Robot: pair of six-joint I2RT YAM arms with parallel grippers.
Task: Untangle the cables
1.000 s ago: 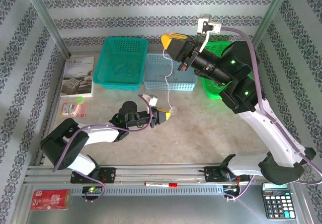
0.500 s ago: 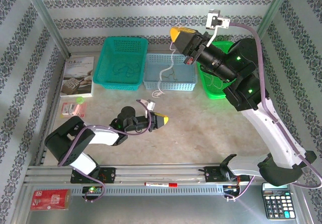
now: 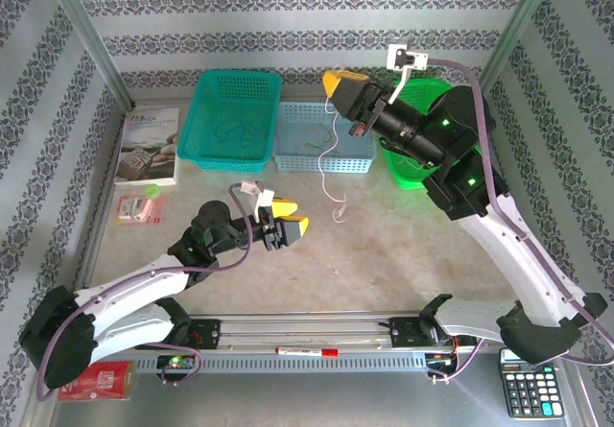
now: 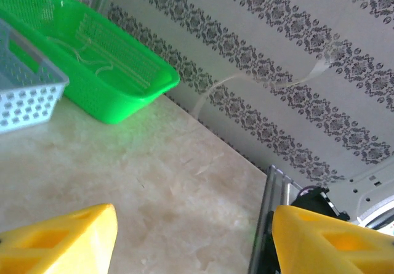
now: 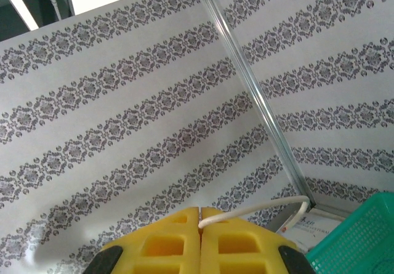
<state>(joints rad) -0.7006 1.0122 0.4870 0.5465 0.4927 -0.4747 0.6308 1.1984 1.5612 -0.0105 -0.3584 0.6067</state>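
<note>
The right fingers (image 3: 336,85), pinched on a white cable (image 3: 338,214) near the surface's (image 3: 403,245) far edge, should lift slowly; the left fingers (image 3: 291,227) gape wide.

- Open tabletop (image 3: 384,245) spans the middle.
- Teal basket (image 3: 228,163), blue basket (image 3: 326,164), green basket (image 3: 401,170) and book (image 3: 149,144) line the back.
- Cable (image 3: 339,215) dangles before the blue basket.

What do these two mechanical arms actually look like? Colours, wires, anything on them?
The left arm and right arm both have white shells and black joints, some with small green lights. Thick purple cables loop along them. The left end effector and right end effector each have two chunky yellow fingers with hollow cut-outs.
</note>
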